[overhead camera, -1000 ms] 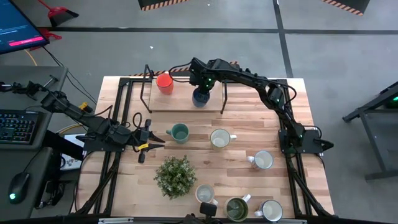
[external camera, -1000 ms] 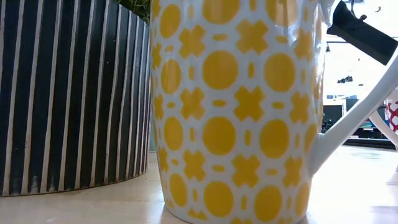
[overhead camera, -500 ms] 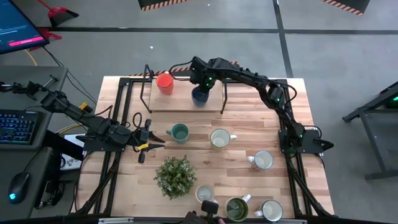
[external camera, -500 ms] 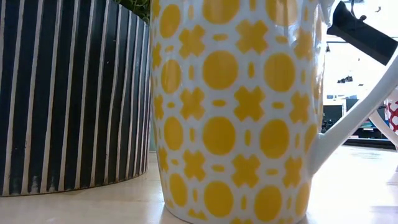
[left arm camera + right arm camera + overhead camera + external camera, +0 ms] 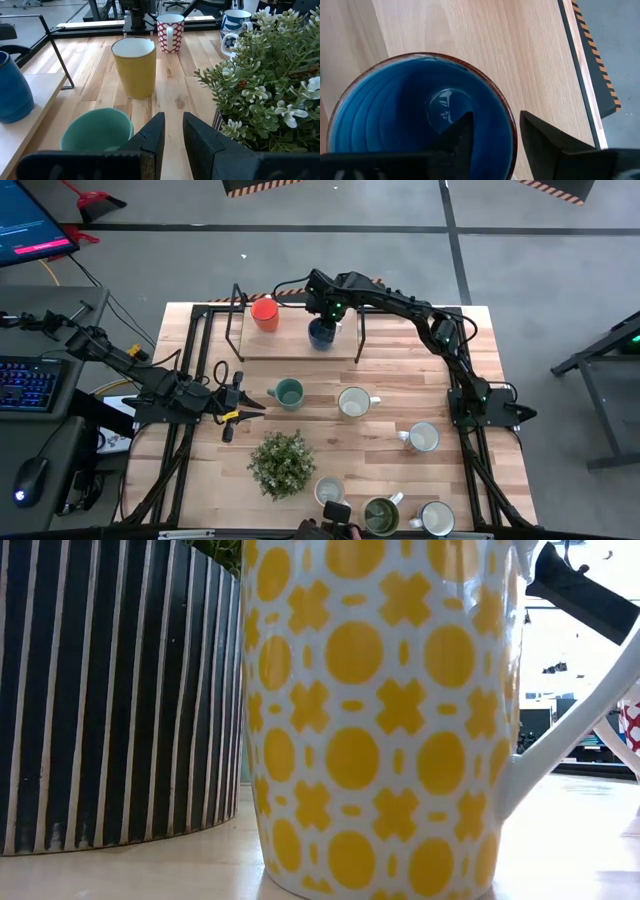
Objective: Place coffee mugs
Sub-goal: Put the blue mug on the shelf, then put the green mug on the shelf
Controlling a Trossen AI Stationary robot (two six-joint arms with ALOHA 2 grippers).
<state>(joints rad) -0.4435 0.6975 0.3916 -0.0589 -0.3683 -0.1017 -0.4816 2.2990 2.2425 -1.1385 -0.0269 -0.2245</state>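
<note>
A blue mug (image 5: 321,334) stands upright on its base on the raised wooden shelf (image 5: 290,345) at the table's far side, with an orange mug (image 5: 264,312) to its left. My right gripper (image 5: 492,132) hangs open over the blue mug (image 5: 415,125), pointing down. One finger is inside the mug and one outside its rim (image 5: 512,125). My left gripper (image 5: 172,135) waits at the table's left with a narrow gap and nothing in it, just short of a teal mug (image 5: 97,132). Several more mugs stand on the table, among them a yellowish one (image 5: 352,402) and an olive-green one (image 5: 381,515).
A bushy potted plant (image 5: 282,463) stands near the table's middle front. White mugs (image 5: 423,437) (image 5: 437,519) stand to its right, and a yellow-patterned one (image 5: 380,720) stands at the near edge. The shelf's black legs (image 5: 360,340) stand on the tabletop. Bare wood lies between the shelf and the mugs.
</note>
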